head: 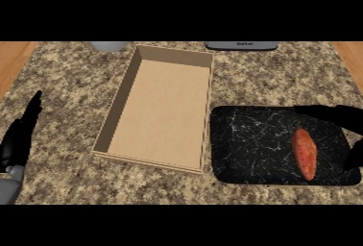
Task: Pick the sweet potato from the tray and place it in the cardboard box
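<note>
An orange sweet potato [305, 153] lies lengthwise on the right part of a black marbled tray [248, 144]. Left of the tray stands an open cardboard box [159, 108] with nothing inside. My right hand [342, 116] reaches in from the right edge over the tray's far right corner, fingers spread around the sweet potato's far end without closing on it; a fingertip [354, 154] shows to the right of it. My left hand [21, 132] rests at the left edge, fingers straight and pointing up, well away from the box.
A grey round object [108, 46] sits at the counter's back edge, left of the box. A dark flat device [241, 45] lies at the back, right of the box. Wooden floor shows beyond both counter sides.
</note>
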Controlling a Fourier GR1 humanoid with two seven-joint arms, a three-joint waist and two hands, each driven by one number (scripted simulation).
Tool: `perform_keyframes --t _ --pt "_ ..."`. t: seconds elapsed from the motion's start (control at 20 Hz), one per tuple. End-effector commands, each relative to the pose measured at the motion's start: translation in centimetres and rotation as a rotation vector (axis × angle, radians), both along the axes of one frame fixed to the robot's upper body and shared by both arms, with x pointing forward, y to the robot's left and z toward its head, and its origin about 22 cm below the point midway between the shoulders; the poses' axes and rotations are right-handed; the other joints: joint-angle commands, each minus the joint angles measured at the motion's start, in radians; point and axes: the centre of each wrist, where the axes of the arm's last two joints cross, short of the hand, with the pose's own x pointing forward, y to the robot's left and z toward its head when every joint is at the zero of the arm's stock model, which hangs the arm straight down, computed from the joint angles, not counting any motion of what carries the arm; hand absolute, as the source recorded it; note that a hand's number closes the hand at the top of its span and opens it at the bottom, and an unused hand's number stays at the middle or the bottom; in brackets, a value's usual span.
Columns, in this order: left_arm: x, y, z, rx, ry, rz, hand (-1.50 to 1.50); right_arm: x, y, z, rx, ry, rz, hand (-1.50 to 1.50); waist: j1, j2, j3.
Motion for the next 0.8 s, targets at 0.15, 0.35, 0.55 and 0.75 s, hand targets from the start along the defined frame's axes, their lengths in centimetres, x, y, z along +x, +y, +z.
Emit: perform_keyframes --t 0.15,0.35,0.55,0.75 --pt "-0.3 0.0 -0.9 -0.006 -0.006 0.004 0.0 1.0 2.7 -2.1 0.01 0.042 0.05 -1.5 -0.007 -0.001 0.0" --pt "-1.6 0.9 -2.2 -0.009 -0.002 0.0 0.0 0.4 0.7 -0.8 -0.003 0.054 0.055 -1.5 -0.01 -0.002 0.0" --pt "-0.8 -0.8 -0.3 -0.009 -0.001 0.02 0.0 -0.4 0.5 -0.6 0.045 0.082 0.078 -1.5 -0.013 -0.004 0.0" --pt "-0.1 -0.9 -1.9 0.016 -0.008 0.018 0.0 0.2 1.8 -0.6 0.095 0.077 0.138 -1.5 -0.015 -0.001 -0.001"
